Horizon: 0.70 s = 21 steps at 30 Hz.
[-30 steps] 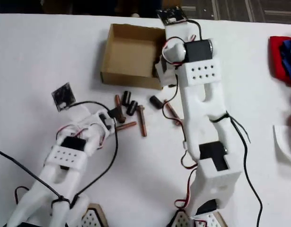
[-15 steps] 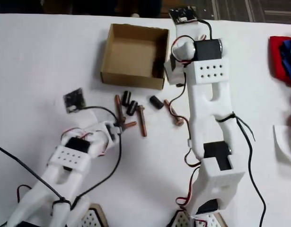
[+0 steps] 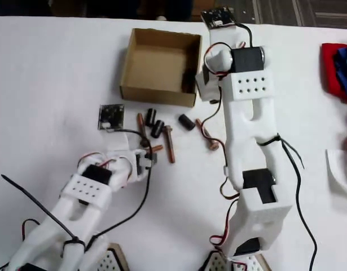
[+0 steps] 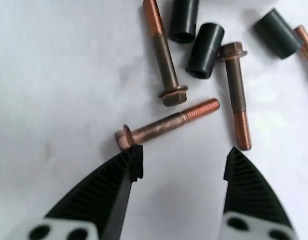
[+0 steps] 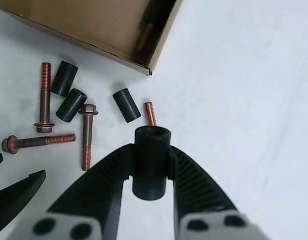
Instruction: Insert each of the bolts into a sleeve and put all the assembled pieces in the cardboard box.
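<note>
My right gripper [image 5: 150,155] is shut on a black sleeve [image 5: 151,165], held upright above the table beside the cardboard box [image 5: 88,27]; in the high view this gripper [image 3: 200,86] hangs at the box's [image 3: 162,62] right corner. One bolt [image 5: 143,37] lies inside the box. My left gripper [image 4: 184,155] is open just short of a copper bolt [image 4: 166,122] lying crosswise, one fingertip close to its head. Beyond that are two more bolts [image 4: 164,55] [image 4: 236,95] and three loose black sleeves [image 4: 205,50]. The left gripper [image 3: 148,157] sits just in front of the pile.
A fourth loose bolt [image 3: 207,134] lies next to the right arm's forearm [image 3: 246,124], under its red cable. Red and blue cloth [image 3: 338,62] and a white curved piece [image 3: 338,175] sit at the table's right edge. Open tabletop lies left of the box.
The left gripper has drawn back from the pile toward the table's near side and its wrist has swung right. The right arm shifted slightly right early on, then held still with the sleeve.
</note>
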### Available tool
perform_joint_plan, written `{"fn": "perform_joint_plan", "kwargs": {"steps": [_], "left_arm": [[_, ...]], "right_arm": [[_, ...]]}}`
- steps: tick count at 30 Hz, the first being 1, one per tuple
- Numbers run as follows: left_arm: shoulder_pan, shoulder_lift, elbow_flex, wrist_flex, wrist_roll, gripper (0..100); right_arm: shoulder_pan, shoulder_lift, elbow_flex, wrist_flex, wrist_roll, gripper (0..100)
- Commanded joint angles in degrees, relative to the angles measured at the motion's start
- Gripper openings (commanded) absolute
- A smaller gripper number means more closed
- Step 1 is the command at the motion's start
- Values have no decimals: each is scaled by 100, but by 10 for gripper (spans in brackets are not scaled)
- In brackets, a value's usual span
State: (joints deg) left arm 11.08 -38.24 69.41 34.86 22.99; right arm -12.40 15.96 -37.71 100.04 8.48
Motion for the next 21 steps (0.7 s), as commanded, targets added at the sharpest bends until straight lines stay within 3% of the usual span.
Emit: {"fn": "perform_joint_plan", "kwargs": {"steps": [1,7,14,21], "left_arm": [[-88,-9,-242,-369,-62,278],[-88,853,-330,-466,-149,278],[-97,2426,-1112,-475,-1187,278],[-114,2963,-1886,844,-2163,278]], "right_arm": [[48,-444,-18,92,35,22],[48,-444,-18,92,35,22],[57,-444,-18,101,35,22],[66,-444,-18,110,35,22]]}}
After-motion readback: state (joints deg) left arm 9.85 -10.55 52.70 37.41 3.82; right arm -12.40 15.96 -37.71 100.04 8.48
